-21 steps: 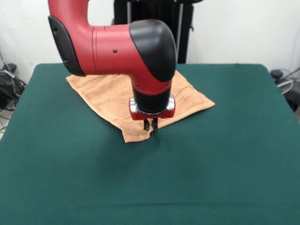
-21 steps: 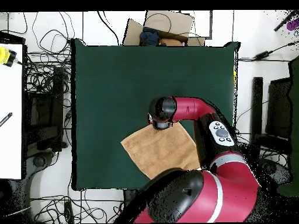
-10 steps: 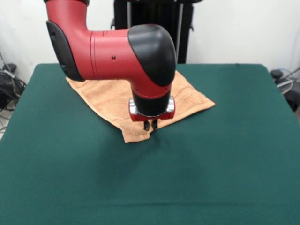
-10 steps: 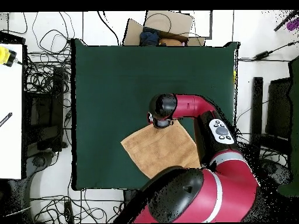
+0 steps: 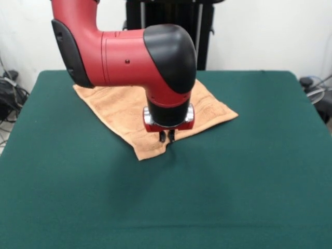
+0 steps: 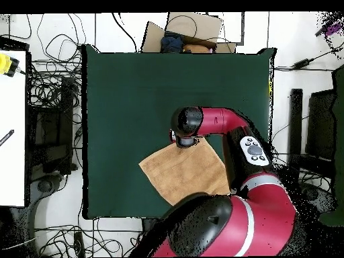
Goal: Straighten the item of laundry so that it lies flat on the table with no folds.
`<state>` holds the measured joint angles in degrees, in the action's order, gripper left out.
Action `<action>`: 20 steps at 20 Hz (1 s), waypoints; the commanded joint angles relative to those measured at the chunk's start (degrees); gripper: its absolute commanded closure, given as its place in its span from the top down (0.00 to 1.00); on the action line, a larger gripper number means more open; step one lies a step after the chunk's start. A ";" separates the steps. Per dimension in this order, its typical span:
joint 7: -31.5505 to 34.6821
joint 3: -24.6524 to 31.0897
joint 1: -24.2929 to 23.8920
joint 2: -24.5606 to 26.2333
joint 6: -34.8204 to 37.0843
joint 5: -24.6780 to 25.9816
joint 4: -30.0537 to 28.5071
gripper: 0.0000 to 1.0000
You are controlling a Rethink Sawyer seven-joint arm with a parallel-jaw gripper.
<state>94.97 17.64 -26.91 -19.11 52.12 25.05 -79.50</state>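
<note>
The item of laundry (image 5: pixel 116 106) is a tan-orange towel lying mostly spread on the far half of the green table (image 5: pixel 244 176), with one corner pointing toward the camera. My gripper (image 5: pixel 166 137) points down at a slight tilt at the towel's edge just right of that near corner, its narrow fingers pinched together on the cloth. The fabric by the fingers looks slightly puckered. In the overhead view the towel (image 6: pixel 183 173) lies as a diamond near the table's (image 6: pixel 134 94) lower edge, and the arm's black wrist (image 6: pixel 186 121) hides the gripper over the towel's upper corner.
A wide stretch of green top lies in front of the towel and to both sides. Off the table there are cables (image 6: pixel 54 87), a white bench (image 6: pixel 12 134) and a cardboard box (image 6: pixel 191 30) beyond the near edge.
The arm's upper link has shifted slightly. The gripper stays at the same spot on the towel's edge, and the towel has barely moved.
</note>
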 commanded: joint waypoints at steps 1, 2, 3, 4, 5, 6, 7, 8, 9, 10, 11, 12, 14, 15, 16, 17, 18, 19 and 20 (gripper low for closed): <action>-6.83 4.55 1.74 -4.25 2.40 0.88 5.99 0.00; -6.77 4.41 1.91 -5.09 3.27 0.79 5.70 0.00; -6.66 4.22 2.15 -6.11 4.39 0.68 5.41 0.00; -6.45 3.89 2.58 -7.10 6.05 0.61 5.42 0.00; -6.76 3.80 2.86 -8.02 7.47 0.62 5.51 0.00; -6.85 3.70 3.09 -8.63 9.08 0.50 5.80 0.00; -6.98 3.73 3.17 -8.97 10.35 0.41 6.09 0.00; -7.37 3.98 3.07 -9.01 10.70 0.46 6.36 0.00; -7.38 4.09 3.04 -9.00 10.97 0.46 6.60 0.00; -7.48 4.25 2.88 -8.91 10.78 0.51 6.63 0.00; -7.51 4.41 2.77 -8.72 10.38 0.54 6.67 0.00; -7.73 4.60 2.56 -8.54 10.01 0.57 6.63 0.00; -7.69 4.71 2.41 -8.72 9.15 0.59 6.20 0.00; -7.65 4.70 2.39 -8.88 8.93 0.59 6.05 0.00; -7.68 4.75 2.46 -8.84 8.90 0.56 6.18 0.00; -7.70 4.80 2.54 -8.81 8.87 0.53 6.31 0.00; -7.57 4.79 2.61 -8.91 8.61 0.53 6.17 0.00; -7.28 4.71 2.67 -9.15 8.48 0.42 5.94 0.00; -7.27 4.68 2.72 -9.20 8.45 0.45 5.94 0.00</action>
<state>94.97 17.66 -24.96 -27.65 60.03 25.37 -74.19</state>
